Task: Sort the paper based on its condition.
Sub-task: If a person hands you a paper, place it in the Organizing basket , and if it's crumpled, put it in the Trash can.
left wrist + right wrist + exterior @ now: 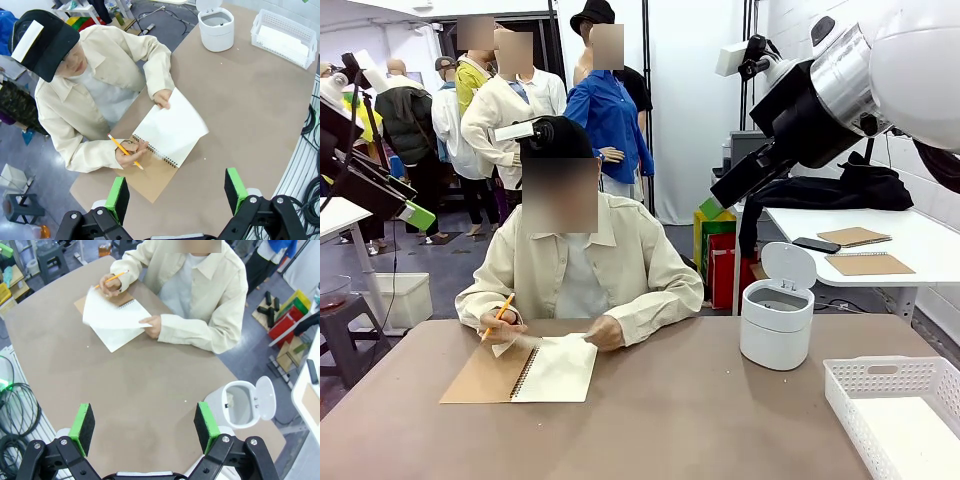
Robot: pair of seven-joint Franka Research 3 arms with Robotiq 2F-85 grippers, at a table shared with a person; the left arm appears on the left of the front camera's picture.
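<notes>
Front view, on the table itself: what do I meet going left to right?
Open spiral-bound notebook with brown kraft cover → white round plastic bin with its lid flipped up → white latticed plastic basket.

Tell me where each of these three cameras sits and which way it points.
Front view: low at the table's near edge, facing the seated person across it; the right arm looms upper right.
Left wrist view: high above the table, looking down past the open left gripper at the person's notebook.
Right wrist view: also high up, looking down past the open right gripper at the person and the table.
Shared: both wrist views show the notebook and the white bin.
</notes>
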